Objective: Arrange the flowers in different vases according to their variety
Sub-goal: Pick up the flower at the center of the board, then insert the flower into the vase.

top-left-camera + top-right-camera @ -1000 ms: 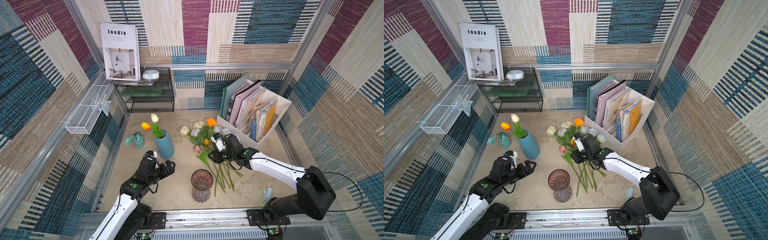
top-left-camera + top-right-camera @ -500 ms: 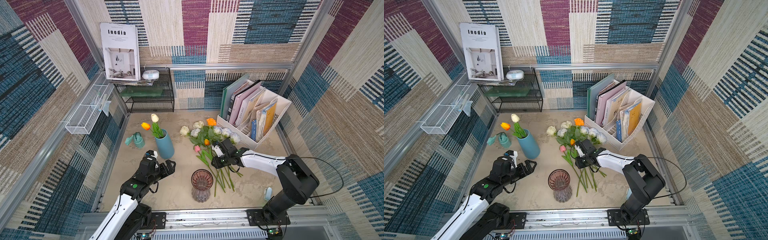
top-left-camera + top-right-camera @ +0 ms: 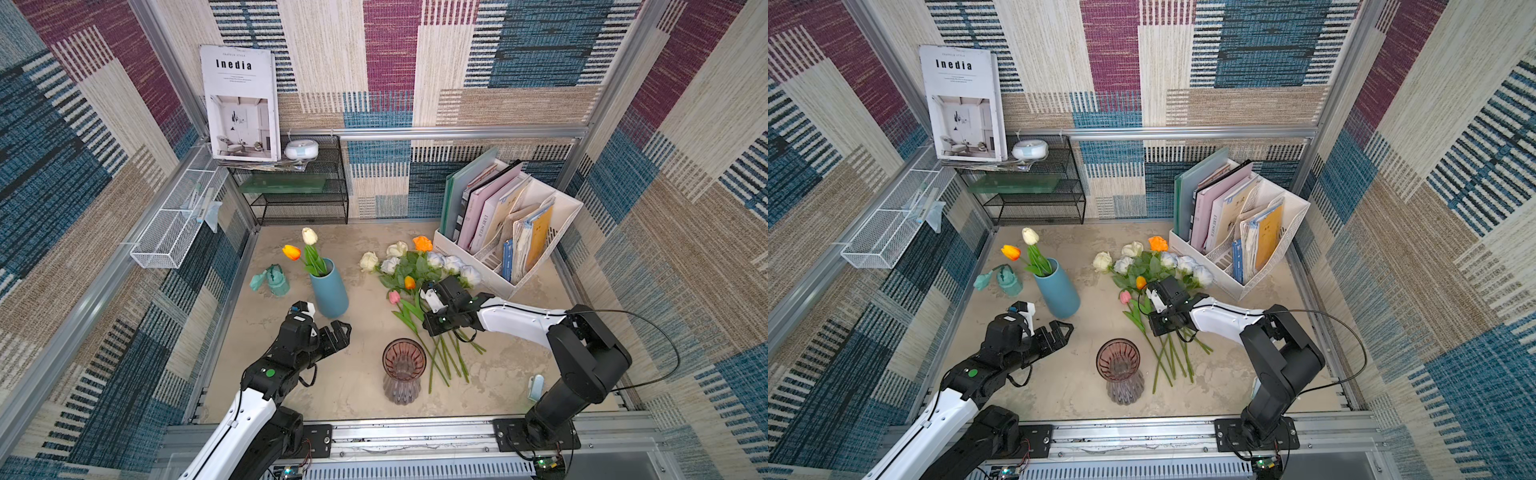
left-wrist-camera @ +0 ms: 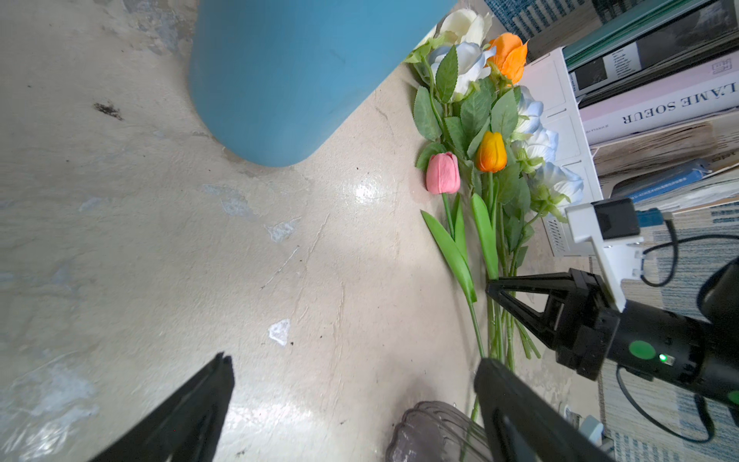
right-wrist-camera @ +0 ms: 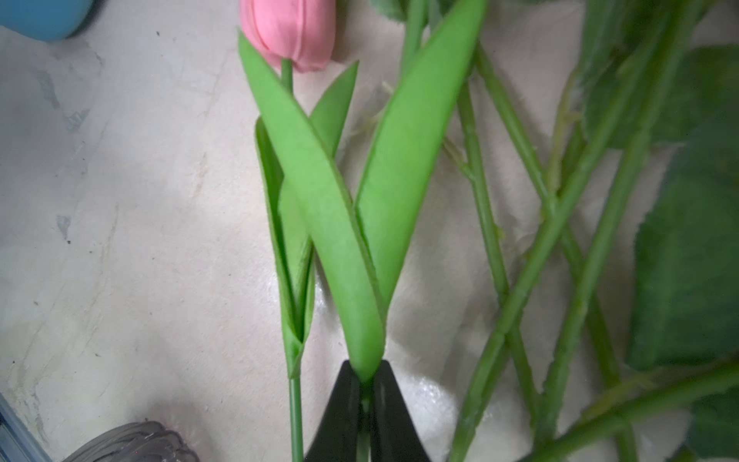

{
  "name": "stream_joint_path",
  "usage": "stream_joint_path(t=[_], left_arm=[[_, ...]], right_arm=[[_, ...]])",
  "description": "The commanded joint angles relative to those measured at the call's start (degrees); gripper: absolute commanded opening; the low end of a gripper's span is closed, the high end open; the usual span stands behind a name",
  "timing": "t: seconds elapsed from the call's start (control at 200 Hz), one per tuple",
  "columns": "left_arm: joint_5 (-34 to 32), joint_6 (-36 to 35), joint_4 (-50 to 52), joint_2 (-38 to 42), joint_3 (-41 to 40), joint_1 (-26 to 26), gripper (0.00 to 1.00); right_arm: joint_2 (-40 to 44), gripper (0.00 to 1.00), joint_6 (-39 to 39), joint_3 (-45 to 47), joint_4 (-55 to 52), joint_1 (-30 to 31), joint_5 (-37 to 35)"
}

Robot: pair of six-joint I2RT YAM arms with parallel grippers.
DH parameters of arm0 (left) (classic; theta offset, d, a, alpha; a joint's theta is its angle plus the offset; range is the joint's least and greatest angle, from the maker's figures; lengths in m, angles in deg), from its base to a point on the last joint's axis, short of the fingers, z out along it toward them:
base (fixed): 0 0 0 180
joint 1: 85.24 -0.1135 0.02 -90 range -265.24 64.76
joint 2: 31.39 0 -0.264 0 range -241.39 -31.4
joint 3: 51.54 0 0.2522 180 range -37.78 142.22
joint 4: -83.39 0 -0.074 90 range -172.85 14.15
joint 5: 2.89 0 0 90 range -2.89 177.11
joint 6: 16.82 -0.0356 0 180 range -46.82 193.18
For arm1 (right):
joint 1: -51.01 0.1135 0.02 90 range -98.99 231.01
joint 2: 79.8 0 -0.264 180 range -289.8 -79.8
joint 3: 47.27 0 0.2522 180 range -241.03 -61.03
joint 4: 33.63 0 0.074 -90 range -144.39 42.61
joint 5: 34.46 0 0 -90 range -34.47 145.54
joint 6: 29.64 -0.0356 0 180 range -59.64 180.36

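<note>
R gripper (image 5: 364, 372) pinches tulip (image 5: 356, 304) beside rose stems (image 5: 492, 280), purple vase (image 5: 132, 442) near.

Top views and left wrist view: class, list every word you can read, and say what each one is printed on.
"Inedia": cover of the magazine leaning against the wall.
"L'AME SOEUR": pink book spine in the white file box, seen upside down in the left wrist view.
Too small or blurred to read: the fine lines under the magazine's title, and the label on the dark binder.
</note>
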Motion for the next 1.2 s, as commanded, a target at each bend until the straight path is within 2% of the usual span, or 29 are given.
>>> stream_joint_path(t=[0.0, 0.115, 0.23, 0.451, 0.591, 0.776, 0.962, 1.197], left_arm=[[-1.71, -0.54, -1.11, 1.11, -0.75, -0.04, 0.99], [-2.91, 0.06, -1.00, 3.22, -1.66, -0.01, 0.99], [-4.75, 0.54, -0.45, 6.39, -2.79, -0.06, 0.99], [-7.72, 0.84, 1.28, 10.52, -4.14, -0.05, 0.99], [-7.83, 0.33, 2.02, 11.06, -4.24, -0.05, 0.99], [-8.14, -0.13, 2.56, 10.49, -4.76, -0.04, 0.99], [-8.19, -0.38, 2.91, 11.19, -5.28, -0.04, 0.99], [-8.11, -0.39, 2.91, 11.61, -5.39, -0.05, 0.99]], right_arm=[[1.81, 0.05, 1.15, -1.70, 0.01, 0.04, -1.40], [4.05, 0.00, 2.00, -4.63, -0.10, 0.00, -1.94], [6.38, 0.00, 2.50, -8.27, 1.78, 0.05, -2.74], [4.90, 0.00, 3.46, -19.54, 8.87, 0.15, 3.73], [0.81, 0.00, 1.77, -27.65, 15.80, 0.25, 8.55], [-5.63, 0.00, -0.86, -34.66, 32.72, 2.20, 13.52], [-15.36, 0.00, -0.38, -47.67, 36.84, 4.63, 16.66], [-24.62, 0.00, -2.80, -55.38, 45.09, 6.76, 19.55]])
